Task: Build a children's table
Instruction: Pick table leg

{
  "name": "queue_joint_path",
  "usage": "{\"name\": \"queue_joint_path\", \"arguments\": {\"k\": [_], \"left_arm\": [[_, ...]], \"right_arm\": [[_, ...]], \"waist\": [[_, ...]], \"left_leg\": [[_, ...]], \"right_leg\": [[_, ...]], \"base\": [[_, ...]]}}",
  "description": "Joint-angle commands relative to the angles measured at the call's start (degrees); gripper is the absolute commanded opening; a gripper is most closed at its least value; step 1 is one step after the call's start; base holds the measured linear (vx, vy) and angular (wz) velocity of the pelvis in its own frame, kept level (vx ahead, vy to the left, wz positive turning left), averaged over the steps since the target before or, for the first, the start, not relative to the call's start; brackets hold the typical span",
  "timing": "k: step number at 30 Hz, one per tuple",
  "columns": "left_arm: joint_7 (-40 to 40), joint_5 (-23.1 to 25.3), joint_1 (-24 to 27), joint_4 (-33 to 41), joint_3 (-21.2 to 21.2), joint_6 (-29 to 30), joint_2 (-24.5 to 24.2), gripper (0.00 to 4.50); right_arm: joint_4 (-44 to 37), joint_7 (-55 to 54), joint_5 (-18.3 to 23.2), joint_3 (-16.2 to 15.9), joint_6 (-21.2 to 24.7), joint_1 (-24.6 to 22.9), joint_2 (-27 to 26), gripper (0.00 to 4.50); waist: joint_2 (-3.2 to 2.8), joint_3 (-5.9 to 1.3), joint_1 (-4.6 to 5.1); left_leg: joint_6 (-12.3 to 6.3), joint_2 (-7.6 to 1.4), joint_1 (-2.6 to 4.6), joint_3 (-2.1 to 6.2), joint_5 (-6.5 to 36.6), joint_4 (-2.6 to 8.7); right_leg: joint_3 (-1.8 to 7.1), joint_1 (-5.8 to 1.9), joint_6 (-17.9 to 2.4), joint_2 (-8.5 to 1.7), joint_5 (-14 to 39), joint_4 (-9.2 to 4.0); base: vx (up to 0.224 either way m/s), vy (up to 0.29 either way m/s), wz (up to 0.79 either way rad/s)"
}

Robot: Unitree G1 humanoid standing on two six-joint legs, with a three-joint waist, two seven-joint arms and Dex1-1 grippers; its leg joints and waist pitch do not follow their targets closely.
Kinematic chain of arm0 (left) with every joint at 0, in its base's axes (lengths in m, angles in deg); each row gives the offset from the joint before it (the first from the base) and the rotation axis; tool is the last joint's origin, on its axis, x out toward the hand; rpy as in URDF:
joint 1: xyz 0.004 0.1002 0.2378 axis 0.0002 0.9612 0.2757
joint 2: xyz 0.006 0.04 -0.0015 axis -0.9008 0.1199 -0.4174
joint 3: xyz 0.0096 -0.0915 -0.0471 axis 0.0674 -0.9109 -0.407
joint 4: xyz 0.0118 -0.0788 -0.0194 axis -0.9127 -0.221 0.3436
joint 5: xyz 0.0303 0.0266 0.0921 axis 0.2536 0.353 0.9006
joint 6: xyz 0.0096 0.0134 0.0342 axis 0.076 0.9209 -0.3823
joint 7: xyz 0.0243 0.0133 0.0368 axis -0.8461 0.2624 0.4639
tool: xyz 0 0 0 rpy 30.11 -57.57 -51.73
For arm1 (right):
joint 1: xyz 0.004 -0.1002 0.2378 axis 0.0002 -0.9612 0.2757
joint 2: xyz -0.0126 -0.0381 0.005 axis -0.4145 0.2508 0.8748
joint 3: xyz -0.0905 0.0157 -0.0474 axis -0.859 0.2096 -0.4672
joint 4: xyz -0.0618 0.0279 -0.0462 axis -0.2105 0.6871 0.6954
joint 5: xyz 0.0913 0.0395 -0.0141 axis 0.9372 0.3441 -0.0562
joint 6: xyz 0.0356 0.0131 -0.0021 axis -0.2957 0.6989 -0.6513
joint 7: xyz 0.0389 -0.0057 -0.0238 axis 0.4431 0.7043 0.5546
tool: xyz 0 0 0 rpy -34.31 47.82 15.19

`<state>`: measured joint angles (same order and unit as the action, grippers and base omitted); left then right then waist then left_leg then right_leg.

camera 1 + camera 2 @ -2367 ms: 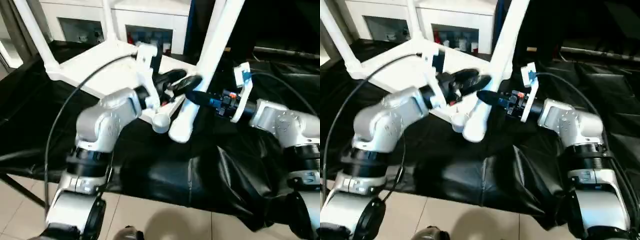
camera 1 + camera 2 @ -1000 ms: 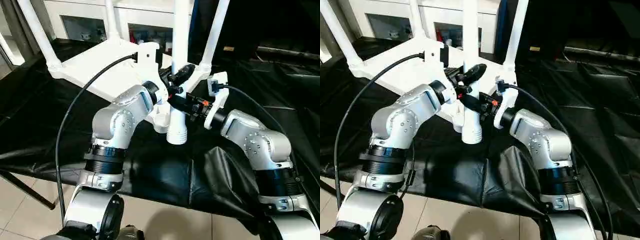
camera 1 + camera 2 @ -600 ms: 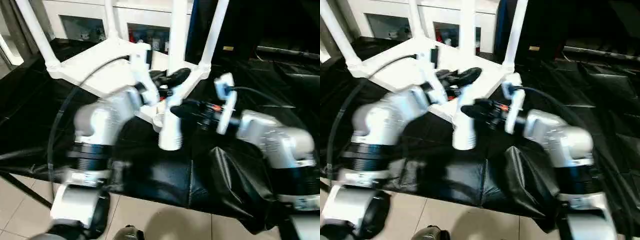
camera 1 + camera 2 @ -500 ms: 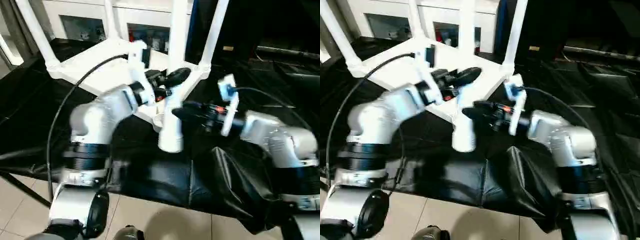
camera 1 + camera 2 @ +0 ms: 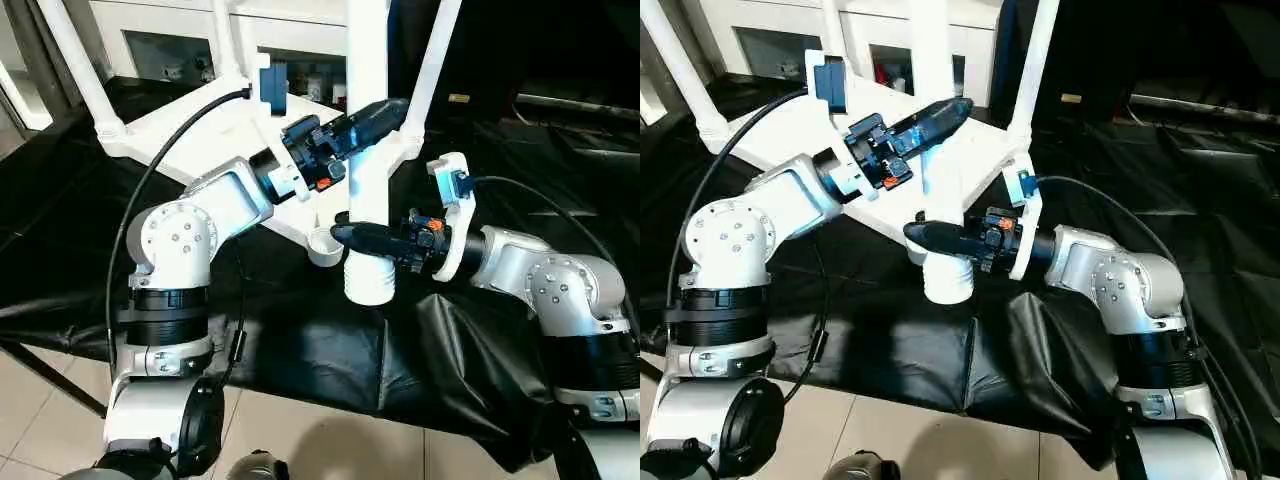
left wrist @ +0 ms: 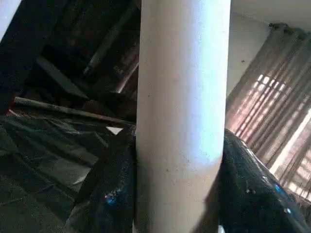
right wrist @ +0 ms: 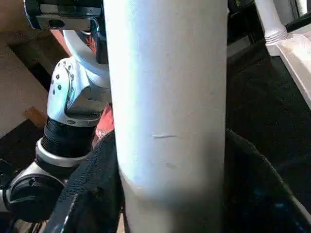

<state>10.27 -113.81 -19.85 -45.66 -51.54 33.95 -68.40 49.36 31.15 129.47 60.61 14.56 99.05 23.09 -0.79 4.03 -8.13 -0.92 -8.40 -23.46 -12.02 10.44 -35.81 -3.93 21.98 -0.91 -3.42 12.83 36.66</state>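
The children's table top (image 5: 160, 125) lies upside down on the black cloth, with three white legs (image 5: 75, 65) standing in its corner sockets. A fourth loose leg (image 5: 367, 170) is held upright, its thick ribbed end (image 5: 370, 282) hanging just above the cloth, beside the empty front corner socket (image 5: 322, 243). My left gripper (image 5: 385, 110) is shut on this leg high up. My right gripper (image 5: 350, 235) is shut on it low down, just above the ribbed end. In both wrist views the leg (image 6: 180, 121) (image 7: 165, 97) stands between the black fingers.
A white cabinet with glass doors (image 5: 170, 40) stands behind the table. Black cloth (image 5: 300, 340) covers the work surface and hangs in folds over its front edge, with tiled floor (image 5: 40, 440) below. A black cable (image 5: 125, 230) loops from my left wrist.
The loose leg has straightened from a slight tilt to upright and its thick end has shifted right. My left gripper now grips higher on it, and my right gripper sits lower.
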Motion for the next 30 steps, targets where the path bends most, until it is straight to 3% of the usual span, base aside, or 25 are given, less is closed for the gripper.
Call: {"name": "queue_joint_path", "arguments": {"k": [1, 5, 8, 11, 12, 13, 15, 16, 21, 25, 26, 30], "left_arm": [[-1.25, -2.12, -0.70, 1.81, 0.95, -0.05, 0.60, 1.85], [-1.08, -0.89, -0.52, 1.50, 1.08, -1.00, 0.49, 1.85], [1.03, 2.83, -0.34, 0.63, 2.11, -4.15, 0.58, 1.85], [3.42, 5.97, -0.17, -0.77, 3.48, -4.85, 0.23, 2.54], [6.70, 9.63, -0.13, -2.06, 5.09, -5.58, 0.02, 2.57], [6.70, 9.63, -0.13, -2.06, 5.09, -5.58, 0.02, 2.57], [11.67, 15.62, -0.02, -3.39, 7.71, -8.85, 0.44, 2.76], [11.84, 15.73, -0.02, -3.43, 7.72, -8.94, 0.51, 2.84], [17.94, 19.17, -0.20, -4.57, 8.03, -11.24, 2.75, 2.87], [20.86, 21.26, -0.61, -5.25, 8.09, -12.22, 2.96, 2.87], [21.58, 21.42, -0.85, -5.62, 7.70, -12.44, 3.03, 2.60], [23.10, 22.28, -1.44, -6.66, 6.47, -14.02, 3.34, 2.39]], "right_arm": [[0.17, -1.13, -1.08, -0.26, 0.27, -0.70, 0.60, 2.17], [0.18, -1.74, -1.82, 0.02, -0.37, -0.90, 0.19, 1.98], [0.17, -3.27, -2.29, 0.38, -1.53, -0.76, -0.59, 1.96], [-0.14, -5.91, -4.46, 0.20, -4.46, -0.69, -1.50, 1.95], [-0.37, -9.16, -7.34, -0.26, -7.67, -0.56, -2.63, 1.95], [-0.37, -9.16, -7.34, -0.26, -7.67, -0.56, -2.63, 1.95], [-0.89, -12.20, -11.08, -2.09, -10.51, -0.51, -3.32, 1.94], [-0.90, -12.35, -11.27, -2.18, -10.65, -0.51, -3.35, 1.94], [0.06, -20.05, -17.49, -4.03, -14.97, -0.52, -5.59, 1.94], [0.82, -22.84, -18.86, -3.86, -16.40, -0.32, -6.77, 1.94], [0.90, -23.01, -19.04, -3.88, -16.56, -0.25, -6.82, 1.94], [1.14, -23.73, -20.14, -3.83, -17.65, -0.32, -7.65, 1.94]], "waist": [[0.54, -4.59, 0.14], [0.57, -4.54, 0.11], [0.57, -4.57, 0.17], [0.55, -4.59, 0.19], [0.46, -4.52, 0.34], [0.51, -4.51, 0.44], [0.37, -4.58, 0.31], [0.37, -4.58, 0.38], [0.54, -4.63, 0.67], [0.44, -4.67, 0.65], [0.42, -4.66, 0.65], [0.40, -4.67, 0.61]], "left_leg": [[0.71, -5.70, 2.10, 3.22, 5.06, 4.27], [1.05, -5.72, 2.15, 3.19, 5.59, 4.31], [1.21, -5.76, 2.16, 3.20, 5.82, 4.34], [1.38, -5.83, 2.15, 3.29, 5.66, 4.40], [1.79, -5.85, 2.15, 3.33, 5.70, 4.51], [2.02, -5.81, 2.20, 3.32, 5.85, 4.55], [2.58, -5.77, 2.28, 3.36, 6.49, 4.55], [2.75, -5.85, 2.23, 3.39, 6.43, 4.62], [1.98, -5.65, 2.07, 3.28, 5.45, 4.46], [1.55, -5.71, 2.11, 3.30, 5.76, 4.46], [1.46, -5.73, 2.15, 3.32, 5.84, 4.48], [1.41, -5.72, 2.20, 3.27, 6.00, 4.47]], "right_leg": [[3.64, -2.19, -11.54, -6.83, 4.65, -4.38], [3.65, -2.17, -11.57, -6.92, 5.26, -4.47], [3.69, -2.14, -11.21, -6.91, 5.53, -4.51], [3.66, -2.09, -10.92, -6.91, 5.10, -4.48], [3.72, -1.94, -10.47, -6.78, 5.23, -4.48], [3.73, -1.87, -10.12, -6.74, 5.54, -4.54], [3.79, -2.08, -9.42, -6.87, 6.59, -4.69], [3.79, -2.07, -9.34, -6.81, 6.22, -4.69], [3.73, -2.07, -10.57, -6.71, 2.84, -4.38], [3.76, -2.18, -10.77, -6.81, 3.31, -4.44], [3.73, -2.14, -10.74, -6.73, 3.25, -4.44], [3.76, -2.10, -10.84, -6.75, 2.73, -4.41]], "base": [[0.000, 0.000, 0.00], [0.000, 0.000, 0.00], [0.000, 0.000, 0.00], [0.000, 0.000, 0.00], [0.000, 0.000, 0.00], [0.000, 0.000, 0.00], [0.000, 0.000, 0.00], [0.000, 0.000, 0.00], [0.000, 0.000, 0.00], [0.000, 0.000, 0.00], [0.000, 0.000, 0.00], [0.000, 0.000, 0.00]]}}
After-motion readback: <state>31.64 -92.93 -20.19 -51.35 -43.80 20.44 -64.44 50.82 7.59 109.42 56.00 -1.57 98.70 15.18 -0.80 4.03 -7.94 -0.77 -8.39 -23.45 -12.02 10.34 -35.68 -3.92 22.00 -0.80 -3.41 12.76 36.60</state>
